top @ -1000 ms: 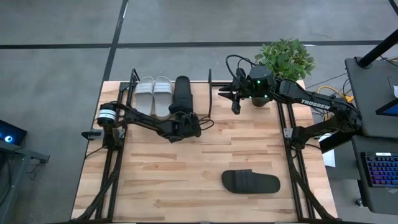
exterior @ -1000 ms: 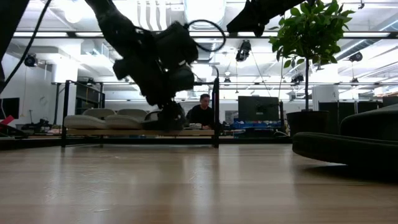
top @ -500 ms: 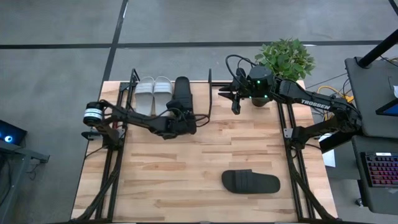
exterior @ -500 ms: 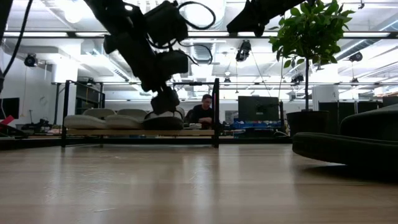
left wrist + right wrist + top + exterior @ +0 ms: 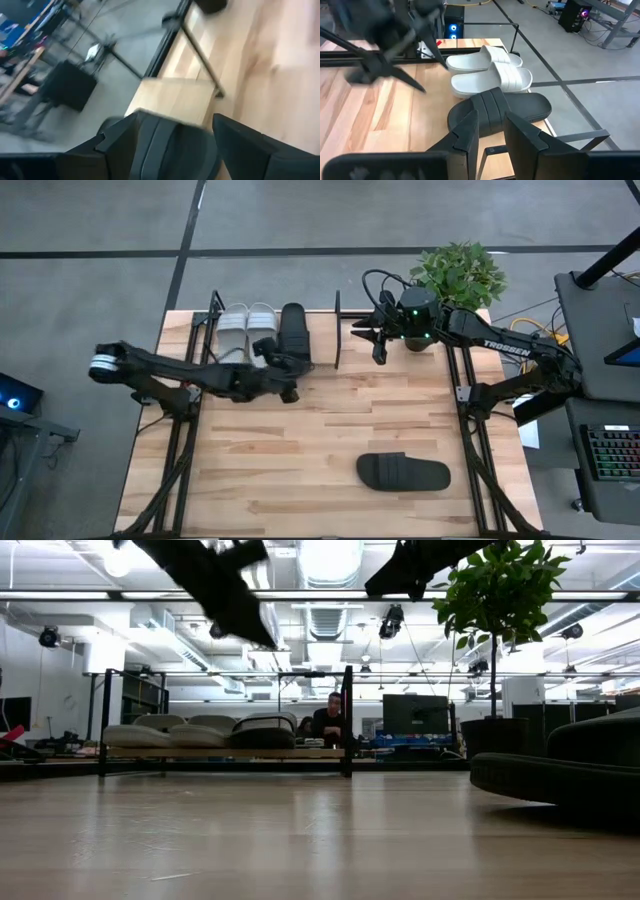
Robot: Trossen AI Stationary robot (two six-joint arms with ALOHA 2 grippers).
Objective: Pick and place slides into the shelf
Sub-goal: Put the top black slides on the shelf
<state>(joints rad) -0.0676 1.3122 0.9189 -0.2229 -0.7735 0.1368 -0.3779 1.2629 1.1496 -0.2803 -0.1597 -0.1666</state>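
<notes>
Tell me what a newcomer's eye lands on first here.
Three slides sit side by side in the shelf at the table's far edge: a white pair and one black slide. The other black slide lies alone near the front of the table. The left gripper, open and empty, hangs just in front of the shelf.

A grey concrete floor (image 5: 300, 220) crossed by dark lines surrounds the wooden counter (image 5: 300, 450); a leafy potted plant (image 5: 460, 272) stands at its corner, beneath bright ceiling lights (image 5: 325, 560)
</notes>
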